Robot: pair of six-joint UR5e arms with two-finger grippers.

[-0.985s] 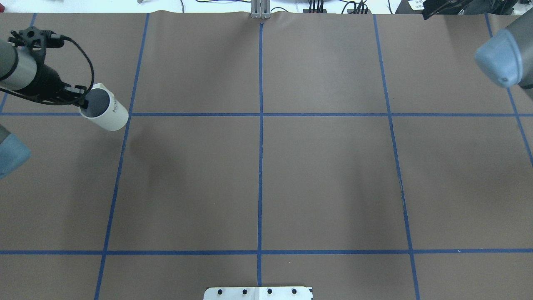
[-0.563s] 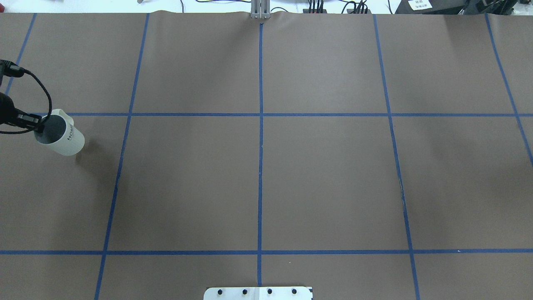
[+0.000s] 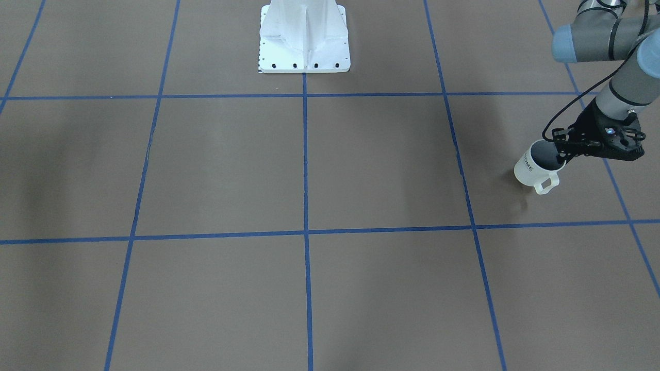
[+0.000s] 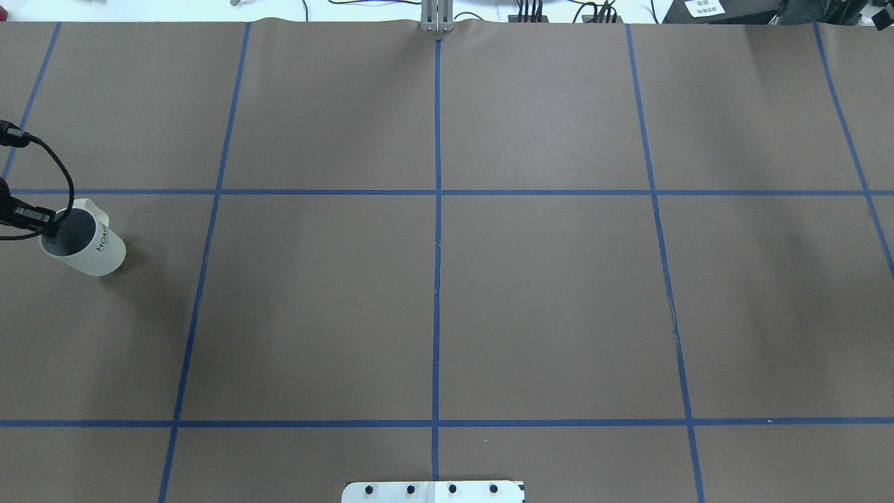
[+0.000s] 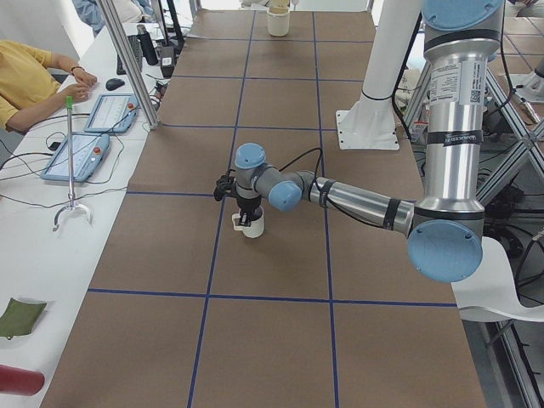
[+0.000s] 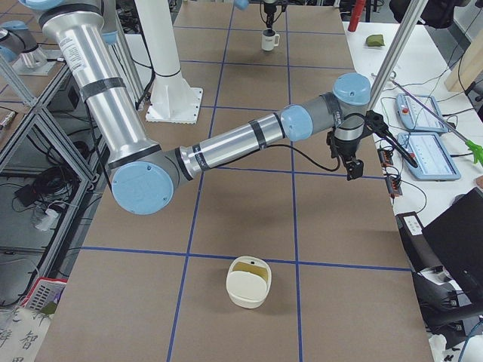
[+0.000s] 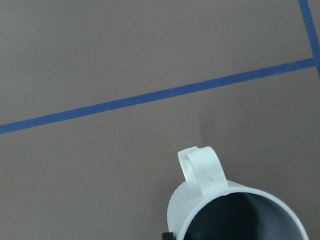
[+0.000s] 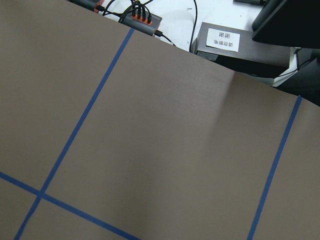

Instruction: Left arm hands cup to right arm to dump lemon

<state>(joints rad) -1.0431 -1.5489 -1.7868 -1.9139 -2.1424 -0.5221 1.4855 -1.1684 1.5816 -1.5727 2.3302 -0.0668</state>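
**Cup in left gripper at the table's left end**

Item inspected: the cup (image 4: 85,248), white, smooth, grey inside. In the overhead view it sits at the 9 o'clock edge of the table (image 4: 545,293), just below a blue tape line (image 4: 140,191). It stands roughly upright, mouth up. Its handle (image 4: 94,207) points to about 1 o'clock of the rim, and the black "HOME" lettering (image 4: 103,243) faces 3 o'clock. Its shadow falls close beside it. Whether the base touches the table cannot be confirmed. The left wrist view shows only part of the interior, which is plain grey.

The left gripper (image 4: 47,222) is clamped on the cup's wall at the rim's 9 to 10 o'clock. In the front-facing view one finger (image 3: 561,154) reaches inside the mouth.

The right gripper (image 6: 352,169) appears only in the right side view. It points down over the table near the operators' edge, well apart from the cup. Its jaws are spread wide.

Other items: a cream bowl (image 6: 249,283) stands on the table at the robot's right end. The white pedestal (image 3: 304,36) sits at 12 o'clock in the front-facing view.
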